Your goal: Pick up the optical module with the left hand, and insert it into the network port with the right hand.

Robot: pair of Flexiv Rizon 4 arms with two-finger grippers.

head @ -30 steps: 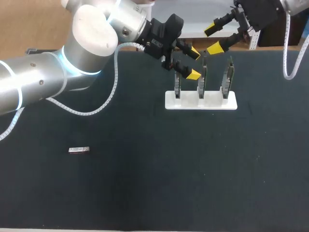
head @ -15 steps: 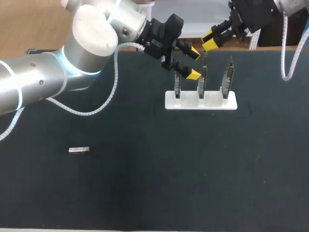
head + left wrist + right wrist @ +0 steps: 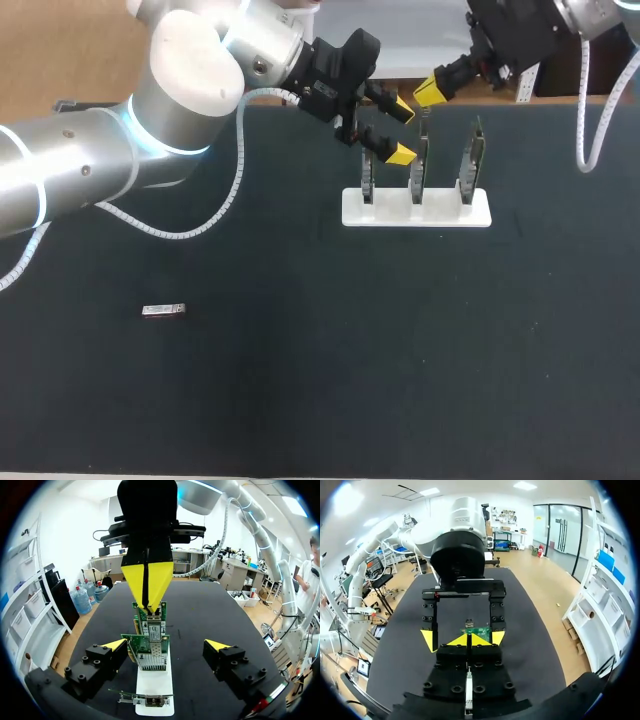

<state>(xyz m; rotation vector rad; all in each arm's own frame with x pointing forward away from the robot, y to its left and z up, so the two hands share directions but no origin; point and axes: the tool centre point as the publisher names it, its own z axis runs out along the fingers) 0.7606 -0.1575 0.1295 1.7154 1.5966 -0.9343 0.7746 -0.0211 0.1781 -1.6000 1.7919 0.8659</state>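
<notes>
The optical module [image 3: 164, 311], a small silver bar, lies alone on the dark table at the left. My left gripper [image 3: 400, 131] hangs open far from it, over a white stand [image 3: 416, 210] that holds three upright network cards [image 3: 420, 165]. In the left wrist view that gripper [image 3: 166, 646] is wide open, with a green card [image 3: 150, 650] between its fingers and untouched. My right gripper [image 3: 432, 90] is shut with nothing in it, just above the middle card's top. Its yellow tips [image 3: 469, 640] are pressed together.
The stand [image 3: 154, 692] is at the back of the table, right of the middle. The two grippers are close to each other over the cards. The dark mat [image 3: 330, 380] stretches from the stand to the front edge.
My right gripper has closed from wide open to shut and shifted slightly left, toward the middle card. The left arm and the module have not moved.
</notes>
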